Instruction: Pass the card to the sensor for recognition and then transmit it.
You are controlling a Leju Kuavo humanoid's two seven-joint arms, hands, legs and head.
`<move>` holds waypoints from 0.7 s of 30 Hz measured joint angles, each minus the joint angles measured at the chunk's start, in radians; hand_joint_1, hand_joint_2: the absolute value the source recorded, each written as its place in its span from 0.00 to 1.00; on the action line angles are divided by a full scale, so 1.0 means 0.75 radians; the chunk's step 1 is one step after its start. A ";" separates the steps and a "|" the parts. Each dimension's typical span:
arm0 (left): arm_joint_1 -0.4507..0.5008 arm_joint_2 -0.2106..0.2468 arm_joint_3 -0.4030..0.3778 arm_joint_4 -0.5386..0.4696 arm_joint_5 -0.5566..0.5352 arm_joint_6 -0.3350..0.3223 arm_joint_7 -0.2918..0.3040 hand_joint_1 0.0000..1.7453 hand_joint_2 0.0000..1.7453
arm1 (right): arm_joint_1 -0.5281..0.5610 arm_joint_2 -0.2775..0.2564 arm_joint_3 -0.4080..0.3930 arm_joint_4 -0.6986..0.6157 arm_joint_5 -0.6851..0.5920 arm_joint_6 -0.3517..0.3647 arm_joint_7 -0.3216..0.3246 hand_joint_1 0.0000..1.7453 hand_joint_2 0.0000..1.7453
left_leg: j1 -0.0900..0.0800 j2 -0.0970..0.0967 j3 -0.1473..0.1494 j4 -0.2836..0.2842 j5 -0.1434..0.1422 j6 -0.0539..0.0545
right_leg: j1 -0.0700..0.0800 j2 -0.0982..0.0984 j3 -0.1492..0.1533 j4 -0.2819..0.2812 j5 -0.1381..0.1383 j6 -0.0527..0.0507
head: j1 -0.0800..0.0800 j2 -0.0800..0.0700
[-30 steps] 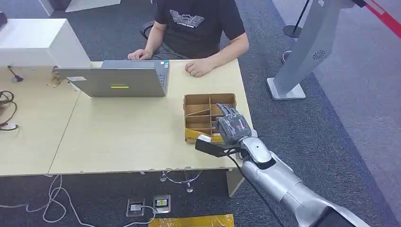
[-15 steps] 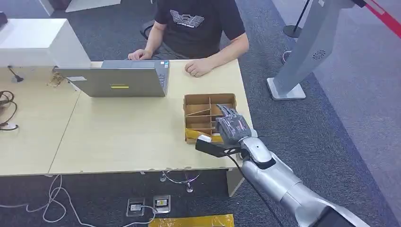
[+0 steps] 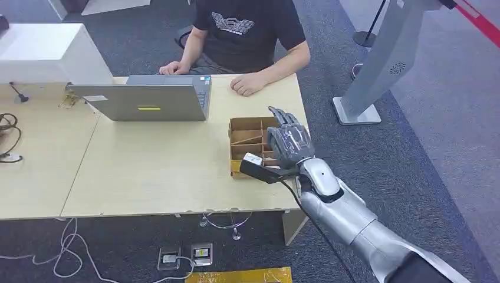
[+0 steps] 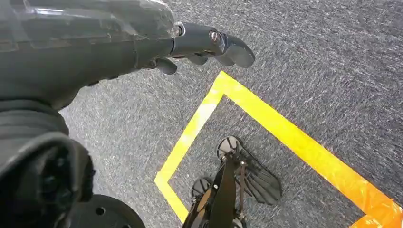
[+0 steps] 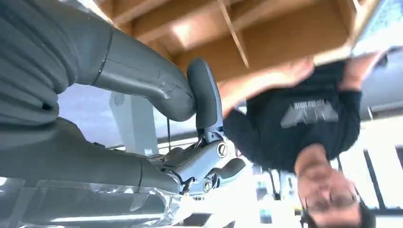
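From the head view, our right hand hovers over the cardboard divider box at the near right end of the bench, palm tipped toward the person seated behind the laptop. The fingers point up and away, spread, and we see no card between them. A thin pale strip leans across one of the box's middle compartments; we judge that this may be the card, though it is too small to be sure. No sensor is something we can pick out with confidence. To do this step well, we should bring the hand down over the compartment that holds the strip, turn the palm down, and close thumb and a finger on the strip's free edge rather than pressing on the dividers, which look light and could drag the box.

From the left wrist view, our left hand hangs over grey carpet crossed by yellow tape; its fingers curl loosely with nothing in them.

From the right wrist view, the thumb stands clear of the other fingers, apart and empty, just beside the box's cardboard partitions. We should check the grip here before lifting.
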 joint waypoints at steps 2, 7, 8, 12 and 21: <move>0.000 0.000 0.001 0.000 0.004 -0.001 0.000 0.00 0.00 | -0.001 -0.008 -0.013 -0.060 0.022 0.010 0.008 1.00 1.00 | 0.000 0.000 0.000 0.000 0.000 0.000 | 0.000 0.000 0.000 0.000 0.000 0.000 | 0.001 0.000; 0.000 0.000 0.001 0.000 0.007 -0.002 0.000 0.00 0.00 | 0.000 -0.025 -0.042 -0.171 0.036 0.023 0.017 1.00 1.00 | 0.000 0.000 0.000 0.000 0.000 0.000 | 0.000 0.000 0.000 0.000 0.000 0.000 | 0.001 0.000; 0.000 0.000 0.000 0.000 0.007 -0.002 0.000 0.00 0.00 | 0.001 -0.028 -0.047 -0.189 0.036 0.024 0.018 1.00 1.00 | 0.000 0.000 0.000 0.000 0.000 0.000 | 0.000 0.000 0.000 0.000 0.000 0.000 | 0.000 0.000; 0.000 0.000 0.000 0.000 0.007 -0.003 -0.001 0.00 0.00 | 0.004 -0.038 -0.066 -0.233 0.036 0.042 0.024 0.00 1.00 | 0.000 0.000 0.000 0.000 0.000 0.000 | 0.000 0.000 0.000 0.000 0.000 0.000 | -0.001 0.000; 0.000 0.000 0.000 0.000 0.007 -0.004 -0.002 0.00 0.00 | 0.022 -0.054 -0.066 -0.254 0.020 0.189 0.046 0.00 1.00 | 0.000 0.001 0.000 0.000 0.000 0.000 | 0.000 0.000 0.000 0.000 0.000 0.000 | 0.000 0.000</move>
